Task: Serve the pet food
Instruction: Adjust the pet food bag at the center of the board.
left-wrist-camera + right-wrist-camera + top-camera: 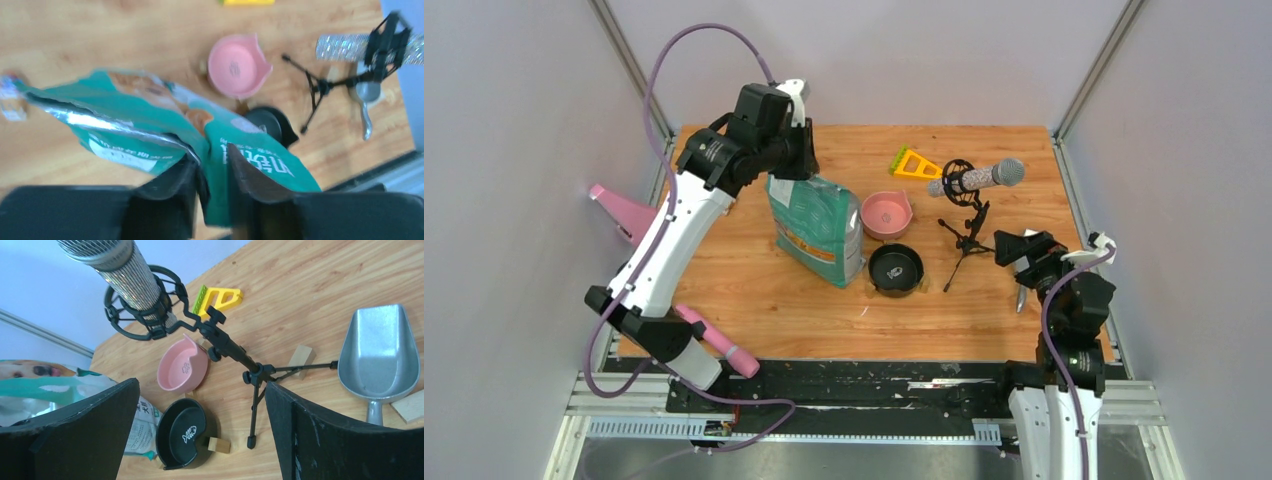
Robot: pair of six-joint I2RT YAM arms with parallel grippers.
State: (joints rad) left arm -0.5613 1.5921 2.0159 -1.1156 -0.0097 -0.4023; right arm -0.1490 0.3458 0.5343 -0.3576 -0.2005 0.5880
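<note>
Pink bowl [886,213], black bowl [895,268] empty, scoop [378,355] untouched — left tool [212,161] at bag [816,228] top, grip unclear; right tool [1016,248] spread wide, empty.

Pale grey walls [514,120] enclose a wooden tabletop [754,300] edged by aluminium rails [624,407].

A wooden table [754,290] carries a pink bowl [886,213] with a black bowl [896,268] just nearer. A small wooden block [219,444] sits against the black one. To their right stands a glittery microphone [979,178] on a black tripod [967,240]. Beyond it lies a yellow-and-green plastic piece [914,164] (near the far edge). Right of the tripod is a grey metal scoop [378,352], bowl up.
</note>
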